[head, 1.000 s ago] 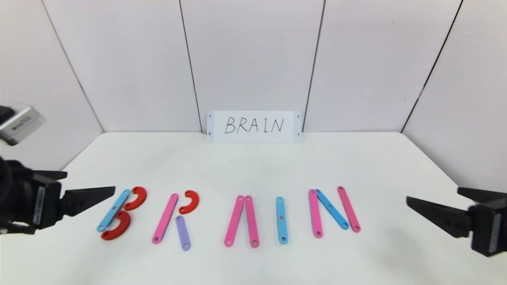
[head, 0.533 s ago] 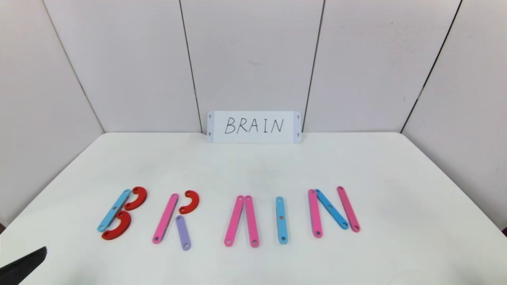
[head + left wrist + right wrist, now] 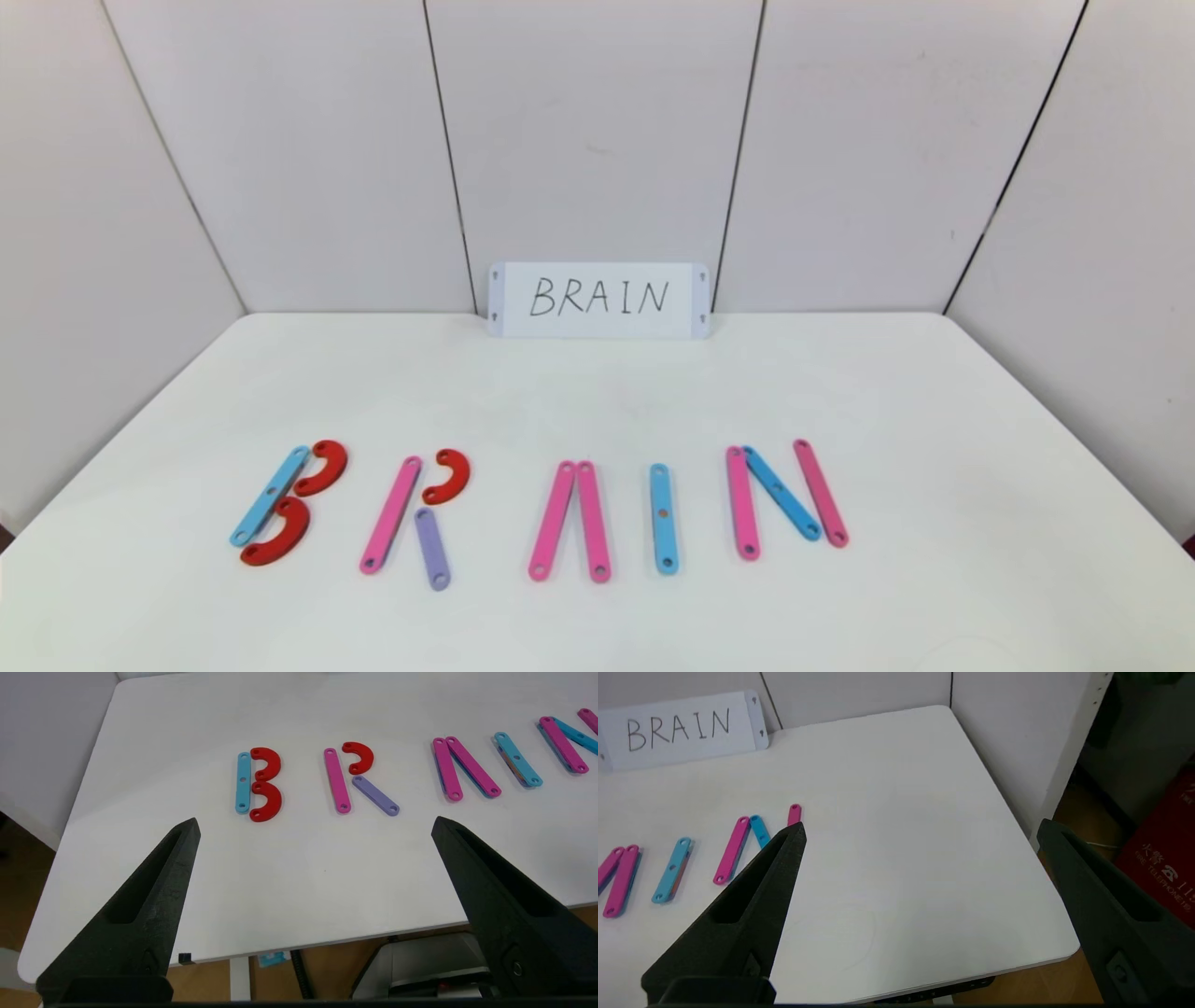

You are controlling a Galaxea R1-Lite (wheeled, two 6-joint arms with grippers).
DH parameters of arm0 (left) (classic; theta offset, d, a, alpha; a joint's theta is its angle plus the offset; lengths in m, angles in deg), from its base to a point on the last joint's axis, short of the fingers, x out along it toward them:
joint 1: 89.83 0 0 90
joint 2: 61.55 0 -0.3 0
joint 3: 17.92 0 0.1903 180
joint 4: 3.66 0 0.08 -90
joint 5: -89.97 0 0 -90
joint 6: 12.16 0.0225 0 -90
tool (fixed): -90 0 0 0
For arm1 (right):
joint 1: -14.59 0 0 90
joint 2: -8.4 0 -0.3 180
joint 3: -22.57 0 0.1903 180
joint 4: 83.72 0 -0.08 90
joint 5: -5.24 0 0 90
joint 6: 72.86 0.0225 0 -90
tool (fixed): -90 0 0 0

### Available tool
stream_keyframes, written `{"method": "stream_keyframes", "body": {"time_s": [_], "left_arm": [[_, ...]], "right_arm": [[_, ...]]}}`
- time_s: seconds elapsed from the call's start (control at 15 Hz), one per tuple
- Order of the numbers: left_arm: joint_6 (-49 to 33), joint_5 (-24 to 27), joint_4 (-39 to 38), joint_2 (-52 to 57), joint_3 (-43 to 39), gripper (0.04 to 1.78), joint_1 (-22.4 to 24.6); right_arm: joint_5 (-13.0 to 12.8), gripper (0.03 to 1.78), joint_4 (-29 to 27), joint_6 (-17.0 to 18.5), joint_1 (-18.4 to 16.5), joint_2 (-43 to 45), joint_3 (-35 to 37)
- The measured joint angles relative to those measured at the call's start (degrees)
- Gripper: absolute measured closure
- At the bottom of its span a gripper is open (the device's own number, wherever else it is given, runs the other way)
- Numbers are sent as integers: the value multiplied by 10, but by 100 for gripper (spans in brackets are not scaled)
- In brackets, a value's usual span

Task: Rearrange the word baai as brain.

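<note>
Both claws are hanging wide apart and gripping nothing: the left gripper (image 3: 315, 826) off the table's near edge facing the B and R, the right gripper (image 3: 920, 830) off the near right corner. Across the white table (image 3: 597, 392) the flat plastic perforated-bar word (image 3: 541, 509) is already reading BRAIN. Any careless sweep risks scattering loose pieces. No containers are showing.
</note>
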Motion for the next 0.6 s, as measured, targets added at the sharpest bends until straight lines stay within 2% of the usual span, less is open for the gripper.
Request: {"method": "stream_keyframes", "body": {"time_s": [0.13, 0.27, 0.4, 0.6], "left_arm": [[-1, -5, 7, 33, -9, 8, 8], [0, -17, 8, 61, -23, 8, 10], [0, -17, 0, 87, -40, 8, 11], [0, -19, -26, 124, -73, 8, 11]], "right_arm": [[1, 8, -1, 3, -14, 9, -13], [14, 8, -1, 0, -51, 15, -19], [55, 8, 0, -5, -76, 35, -11], [135, 8, 9, -26, -82, 99, 22]]}}
